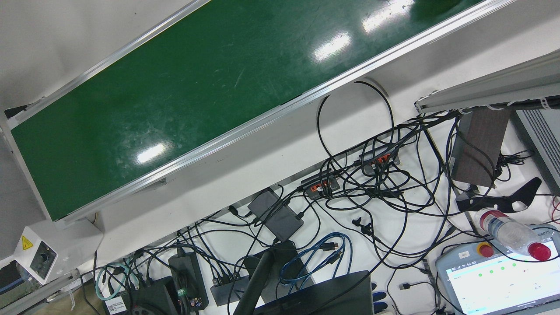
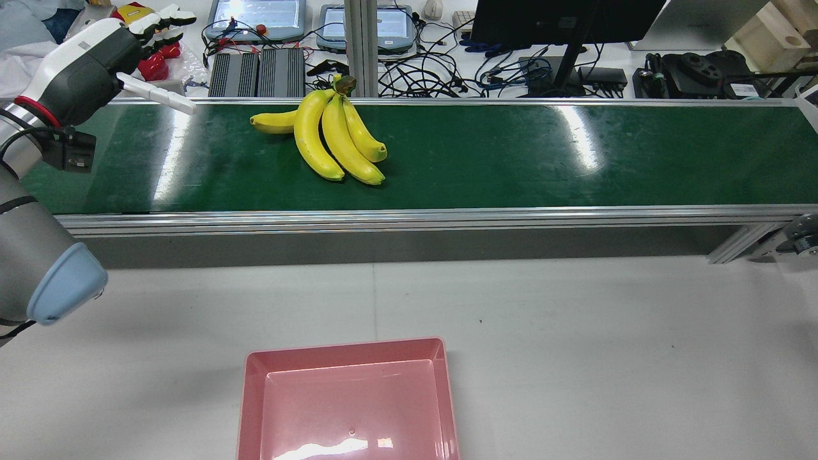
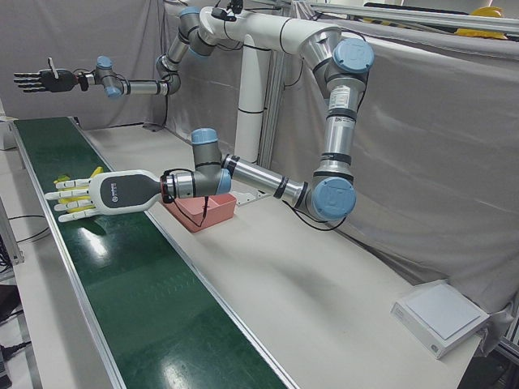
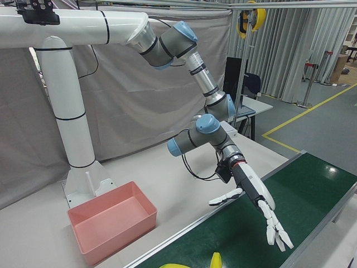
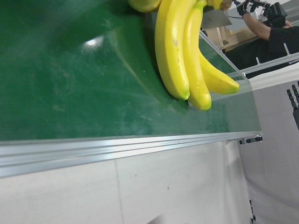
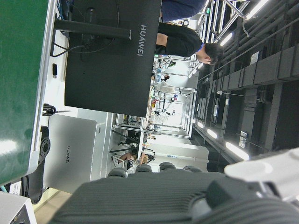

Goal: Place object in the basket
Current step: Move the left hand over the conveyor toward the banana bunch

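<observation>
Bananas (image 2: pixel 332 137) lie on the green belt (image 2: pixel 511 160), long axes running across it, stems at the far edge. Left hand (image 2: pixel 96 57) hovers over the belt's left end, well apart from them, fingers spread flat, holding nothing. Right hand (image 3: pixel 45 79) far off, also splayed empty. Pink basket (image 2: pixel 348 358) sits on the table nearside.

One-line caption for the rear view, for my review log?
Banana bunch lies on the green conveyor; the open left hand hovers at its left, pink basket empty on the near table.
</observation>
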Robot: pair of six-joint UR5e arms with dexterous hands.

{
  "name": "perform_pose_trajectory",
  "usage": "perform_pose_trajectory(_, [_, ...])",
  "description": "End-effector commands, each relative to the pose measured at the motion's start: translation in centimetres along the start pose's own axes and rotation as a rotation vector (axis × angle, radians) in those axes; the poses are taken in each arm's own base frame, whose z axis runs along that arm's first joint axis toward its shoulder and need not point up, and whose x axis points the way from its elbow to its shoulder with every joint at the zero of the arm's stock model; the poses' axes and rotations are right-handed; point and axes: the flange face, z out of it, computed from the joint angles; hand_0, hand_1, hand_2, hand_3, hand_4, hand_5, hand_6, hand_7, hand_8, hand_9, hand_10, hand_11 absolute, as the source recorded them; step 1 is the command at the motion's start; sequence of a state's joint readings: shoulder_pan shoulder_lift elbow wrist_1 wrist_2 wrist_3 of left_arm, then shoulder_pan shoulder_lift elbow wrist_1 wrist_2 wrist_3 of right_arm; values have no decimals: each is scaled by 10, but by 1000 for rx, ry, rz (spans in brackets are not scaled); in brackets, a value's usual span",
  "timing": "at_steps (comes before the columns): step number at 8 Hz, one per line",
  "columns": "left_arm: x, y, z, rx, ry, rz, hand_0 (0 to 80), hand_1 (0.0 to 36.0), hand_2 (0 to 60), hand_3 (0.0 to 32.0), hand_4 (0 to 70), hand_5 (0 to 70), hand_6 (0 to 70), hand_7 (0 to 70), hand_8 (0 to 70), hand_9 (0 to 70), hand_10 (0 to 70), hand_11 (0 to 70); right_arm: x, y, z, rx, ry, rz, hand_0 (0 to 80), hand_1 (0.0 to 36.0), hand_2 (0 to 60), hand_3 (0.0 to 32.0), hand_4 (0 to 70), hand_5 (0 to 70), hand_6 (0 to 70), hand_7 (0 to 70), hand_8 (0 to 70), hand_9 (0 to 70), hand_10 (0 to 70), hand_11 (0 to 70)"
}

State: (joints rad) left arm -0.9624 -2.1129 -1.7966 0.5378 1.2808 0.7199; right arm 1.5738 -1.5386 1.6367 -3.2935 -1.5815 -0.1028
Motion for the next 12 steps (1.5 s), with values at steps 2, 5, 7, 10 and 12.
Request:
perform_pose_trajectory(2, [-42,13,39,20,-38,36,520,124,0,50,97,174,14,59,109,88,25,51,0,0,0,0,0,0,0,0,0,0,0,0,0,0,0,0,0,0])
perform_pose_trajectory(5, [-51,13,52,17,-40,38,527,130,0,40,108,183,16,59,110,91,25,51,-1,0,0,0,-2,0,0,0,0,0,0,0,0,0,0,0,0,0])
perform_pose_trajectory(7, [-65,23,50,6,-64,35,530,134,0,24,115,192,18,59,108,90,25,51,-1,0,0,0,-2,0,0,0,0,0,0,0,0,0,0,0,0,0])
perform_pose_trajectory(10, [-63,39,60,2,-73,78,528,134,0,24,110,197,19,58,114,90,19,43,-1,0,0,0,-2,0,0,0,0,0,0,0,0,0,0,0,0,0])
perform_pose_trajectory(12, [-58,36,59,21,-81,99,535,143,0,16,113,216,23,60,117,88,17,41,-1,1,0,-1,-2,0,0,0,0,0,0,0,0,0,0,0,0,0])
